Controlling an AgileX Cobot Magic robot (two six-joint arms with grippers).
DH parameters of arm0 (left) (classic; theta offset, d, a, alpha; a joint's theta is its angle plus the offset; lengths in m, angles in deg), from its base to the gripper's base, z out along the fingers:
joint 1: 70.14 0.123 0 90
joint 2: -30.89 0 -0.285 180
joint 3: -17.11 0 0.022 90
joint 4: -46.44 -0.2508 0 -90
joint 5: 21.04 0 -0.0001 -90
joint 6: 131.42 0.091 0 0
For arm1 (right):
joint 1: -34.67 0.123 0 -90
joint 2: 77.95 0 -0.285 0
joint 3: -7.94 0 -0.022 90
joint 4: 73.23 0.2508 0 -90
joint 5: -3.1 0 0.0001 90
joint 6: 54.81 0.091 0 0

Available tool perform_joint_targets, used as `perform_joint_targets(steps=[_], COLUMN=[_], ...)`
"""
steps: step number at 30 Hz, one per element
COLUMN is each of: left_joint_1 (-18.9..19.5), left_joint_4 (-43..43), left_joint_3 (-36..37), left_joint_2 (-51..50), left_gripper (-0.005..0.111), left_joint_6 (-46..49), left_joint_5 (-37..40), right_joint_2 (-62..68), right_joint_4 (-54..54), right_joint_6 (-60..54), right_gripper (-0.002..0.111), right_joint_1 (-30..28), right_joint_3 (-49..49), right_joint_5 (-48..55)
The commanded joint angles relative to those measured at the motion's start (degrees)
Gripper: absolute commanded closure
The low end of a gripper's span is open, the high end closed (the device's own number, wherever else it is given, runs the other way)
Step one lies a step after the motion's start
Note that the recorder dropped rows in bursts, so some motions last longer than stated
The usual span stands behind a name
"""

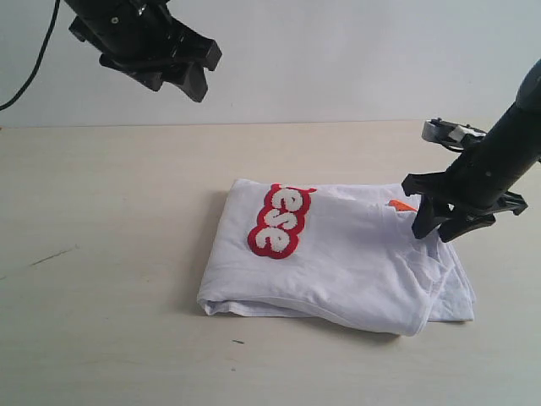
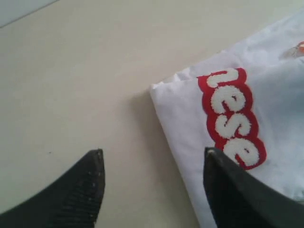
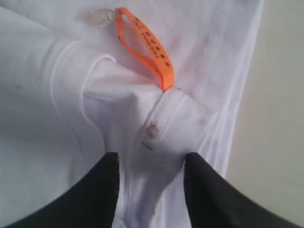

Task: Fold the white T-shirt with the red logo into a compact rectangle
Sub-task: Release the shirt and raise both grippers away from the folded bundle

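The white T-shirt [image 1: 338, 262] lies folded into a rough rectangle on the pale table [image 1: 101, 254], from the centre toward the right of the exterior view. Its layers are stacked, and the near edge forms a thick, rounded fold. The red logo [image 1: 279, 222] sits on the top layer near the shirt's upper left corner, running at a slant. Only the letters "ese" and part of another letter above them show; the rest disappears at the folded edge. The orange neck tag [image 1: 401, 205] pokes out at the shirt's upper right, beside the ribbed collar.

Just below that tag, the right gripper [image 1: 434, 235] points down at the shirt's right edge. Its jaws are partly spread, and in the right wrist view a slack ridge of collar cloth lies between the fingers, not pinched.

The left gripper [image 1: 177, 87] hangs in the upper left of the frame, high above the table and well apart from the shirt. Its jaws are about half spread and hold nothing.
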Motion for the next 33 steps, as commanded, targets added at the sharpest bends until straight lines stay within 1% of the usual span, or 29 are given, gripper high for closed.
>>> perform_joint_targets(steps=[1, 4, 6, 7, 10, 11, 12, 13, 15, 17, 19, 22, 23, 24, 25, 26, 27, 28, 29, 31, 33], left_joint_1=[0.89, 1.42, 1.71, 1.81, 1.87, 1.87, 1.87, 1.87, 1.87, 1.87, 1.87, 1.87, 1.87, 1.87, 1.87, 1.87, 1.87, 1.87, 1.87, 1.87, 1.87], left_joint_4=[-0.13, -0.13, -0.13, -0.13, -0.13, -0.06, -0.06, -0.06, -0.06, -0.06, -0.06, -0.06, -0.06, -0.06, -0.06, -0.06, -0.06, -0.06, 0.08, 0.46, 1.61], left_joint_3=[3.62, 4.30, 4.39, 4.44, 4.44, 4.44, 4.44, 4.44, 4.44, 4.44, 4.44, 4.44, 4.53, 5.00, 5.69, 6.18, 7.22, 7.73, 8.79, 9.77, 10.48], left_joint_2=[1.92, 2.07, 2.07, 2.07, 2.07, 2.07, 2.07, 2.07, 2.07, 2.07, 2.07, 1.72, 1.60, 1.60, 1.60, 1.60, 1.60, 1.60, 1.60, 1.60, 1.60], left_gripper=[0.048, 0.048, 0.048, 0.048, 0.048, 0.050, 0.053, 0.061, 0.071, 0.072, 0.072, 0.072, 0.072, 0.072, 0.072, 0.072, 0.072, 0.072, 0.072, 0.072, 0.072], left_joint_6=[0.40, 0.48, 0.48, 0.48, 1.37, 1.72, 1.87, 2.17, 2.29, 2.42, 3.52, 3.53, 3.53, 3.53, 3.53, 3.53, 3.53, 3.53, 3.96, 5.74, 7.37], left_joint_5=[-2.87, -3.28, -3.40, -3.60, -3.61, -3.61, -3.75, -4.02, -4.58, -4.61, -4.88, -5.72, -5.72, -5.72, -5.72, -6.04, -6.68, -6.96, -7.44, -7.44, -7.58], right_joint_2=[2.26, 2.88, 2.88, 2.88, 2.88, 2.88, 2.63, 1.78, -0.74, -3.68, -7.59, -7.96, -7.62, -7.01, -6.31, -5.92, -5.66, -5.56, -5.56, -5.56, -5.56], right_joint_4=[0.73, 2.48, 4.42, 5.21, 5.22, 5.22, 5.22, 5.22, 4.98, 3.87, 3.58, 1.82, 0.84, -1.75, -4.81, -6.02, -8.04, -9.06, -9.57, -8.48, -8.00], right_joint_6=[-1.22, -2.92, -4.94, -5.77, -7.58, -8.01, -8.44, -9.02, -12.60, -16.39, -22.17, -23.91, -24.65, -25.28, -25.04, -24.01, -21.66, -19.51, -15.38, -10.70, -9.42], right_gripper=[0.065, 0.065, 0.071, 0.075, 0.097, 0.105, 0.108, 0.108, 0.108, 0.108, 0.108, 0.108, 0.106, 0.101, 0.092, 0.087, 0.077, 0.073, 0.071, 0.072, 0.080], right_joint_1=[-0.15, -0.15, -0.15, -0.15, -0.15, -0.15, -0.15, -0.15, -0.15, -0.15, -0.15, -0.15, -0.15, -0.15, -0.15, -0.15, -0.15, -0.15, -0.15, -0.15, -0.01], right_joint_3=[0.18, 0.18, -0.08, -0.31, -1.71, -2.24, -2.78, -3.82, -6.09, -8.18, -8.51, -8.51, -8.51, -8.51, -8.51, -8.51, -8.51, -8.51, -8.51, -8.51, -8.51], right_joint_5=[-2.28, -2.43, -2.43, -2.43, -2.03, -1.56, -0.82, -0.48, -0.21, -1.03, -6.38, -14.17, -15.33, -17.24, -19.91, -21.58, -25.36, -27.22, -29.65, -29.03, -26.23])
